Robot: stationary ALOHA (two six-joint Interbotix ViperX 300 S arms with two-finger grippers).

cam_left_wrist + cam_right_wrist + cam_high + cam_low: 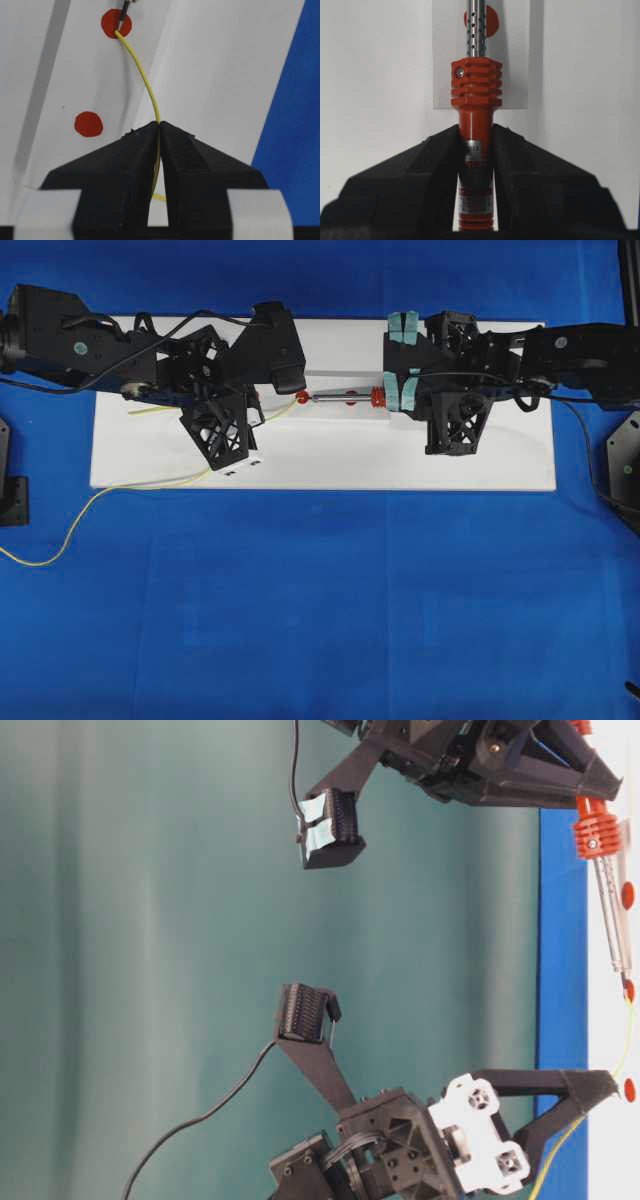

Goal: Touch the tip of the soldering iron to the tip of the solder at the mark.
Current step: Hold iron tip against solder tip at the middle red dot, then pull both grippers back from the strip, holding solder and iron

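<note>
The solder (145, 82), a thin yellow wire, runs up from my left gripper (159, 124), which is shut on it. Its tip lies on the upper red mark (116, 23), where the dark tip of the soldering iron (122, 14) meets it. My right gripper (476, 131) is shut on the iron's red-orange handle (476, 90). Overhead, the iron (340, 397) lies level between the right gripper (400, 395) and the mark (302, 397), with the left gripper (258, 410) just left of it. The solder's tail (60, 540) trails off the board.
A white board (450, 470) lies on blue cloth. A second red dot (88, 124) sits below the first, and another (491, 20) shows behind the iron's shaft. Black mounts (12, 490) (625, 470) stand at both table sides. The iron's black cord (580, 430) runs right.
</note>
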